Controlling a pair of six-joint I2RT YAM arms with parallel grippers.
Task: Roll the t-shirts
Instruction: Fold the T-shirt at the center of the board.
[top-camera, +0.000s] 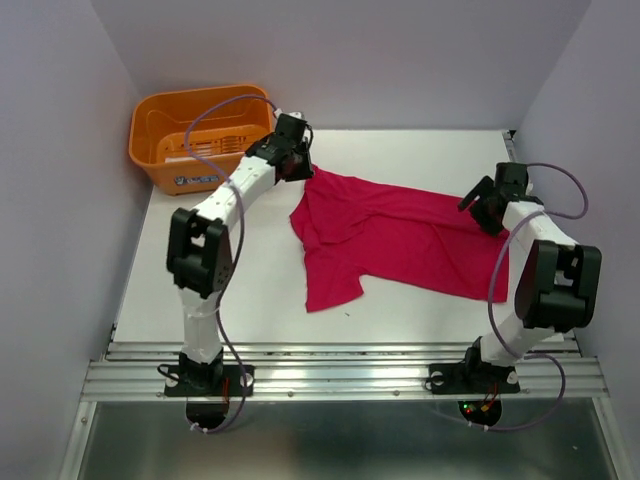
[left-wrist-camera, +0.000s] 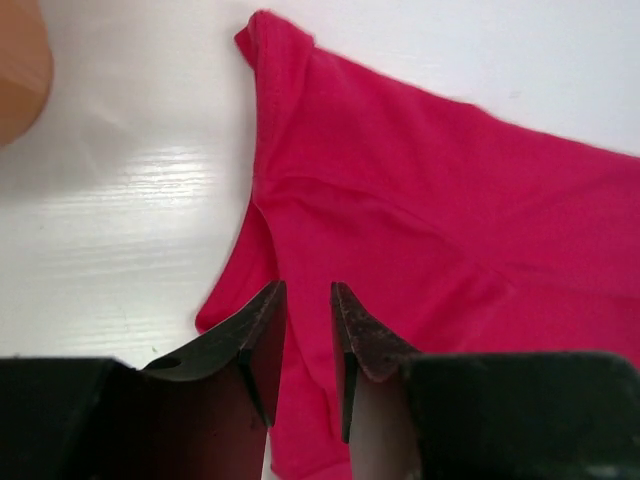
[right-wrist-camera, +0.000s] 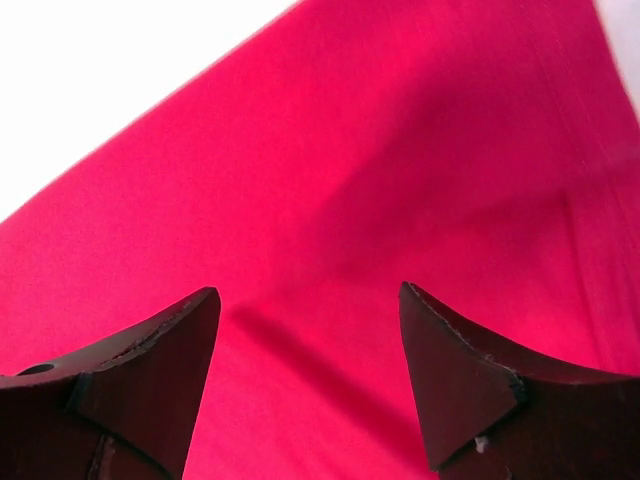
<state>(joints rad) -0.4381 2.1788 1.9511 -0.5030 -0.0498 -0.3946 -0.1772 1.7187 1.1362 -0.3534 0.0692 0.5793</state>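
Note:
The crimson-pink t-shirt (top-camera: 400, 235) lies spread out flat and a little crumpled across the middle of the white table, with one sleeve pointing toward the near edge. My left gripper (top-camera: 298, 165) hovers at its far left corner. In the left wrist view (left-wrist-camera: 308, 290) the jaws stand a narrow gap apart over the fabric (left-wrist-camera: 420, 220) with nothing between them. My right gripper (top-camera: 478, 208) is over the shirt's right end. In the right wrist view (right-wrist-camera: 310, 295) it is wide open above the cloth (right-wrist-camera: 350, 170), casting a shadow on it.
An orange basket (top-camera: 160, 130) stands at the back left corner of the table, its edge showing in the left wrist view (left-wrist-camera: 20, 70). Grey walls close in the left, back and right sides. A metal rail runs along the near edge.

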